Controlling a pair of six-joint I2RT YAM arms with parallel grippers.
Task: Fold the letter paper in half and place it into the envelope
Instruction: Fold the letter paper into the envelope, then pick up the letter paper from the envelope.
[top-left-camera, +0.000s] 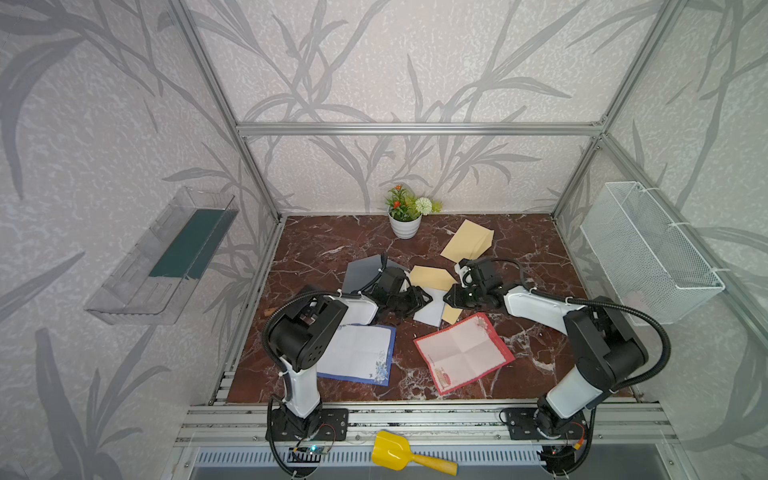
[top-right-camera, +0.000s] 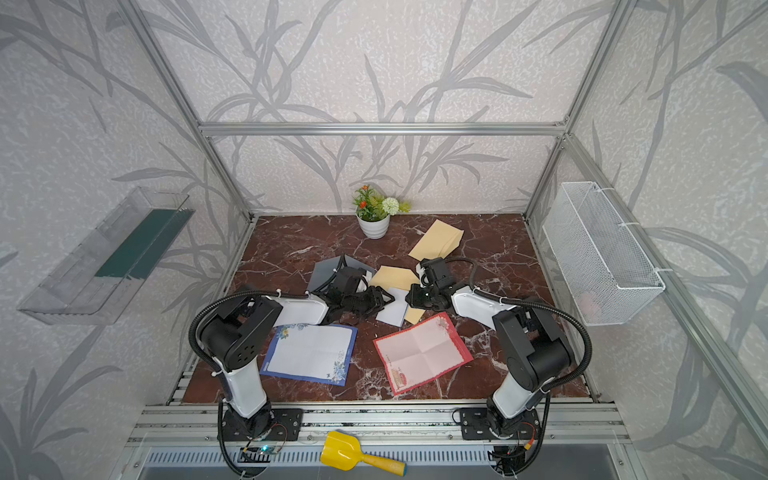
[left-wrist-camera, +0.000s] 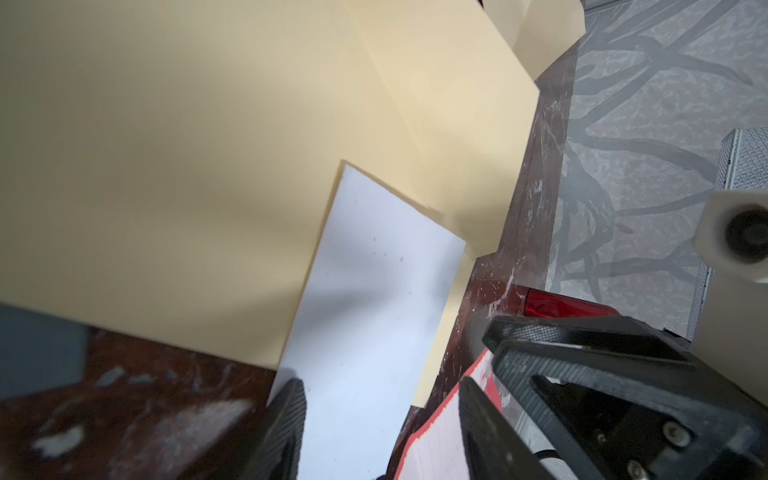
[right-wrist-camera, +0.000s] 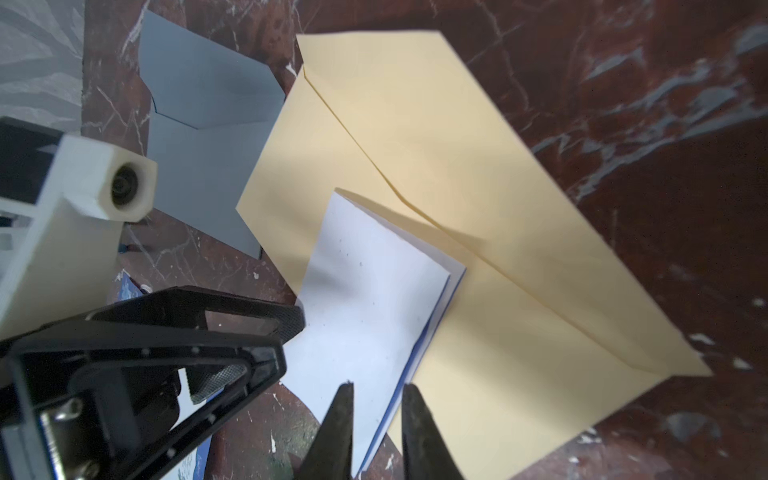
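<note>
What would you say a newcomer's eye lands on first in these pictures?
Mid-table, the left end effector and right end effector meet over a folded white paper overlapping a tan envelope. Toward the front lie a red-bordered sheet and a blue-bordered sheet; a potted plant stands at the back.

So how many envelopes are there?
3: grey envelope beside the left arm, centre yellow envelope with the folded paper, far yellow envelope by the flowerpot. Arms may hide more.

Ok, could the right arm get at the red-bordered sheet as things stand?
Probably not right away: the red-bordered sheet lies bare just beside that arm, but the right gripper looks shut on the folded white paper at the yellow envelope.
</note>
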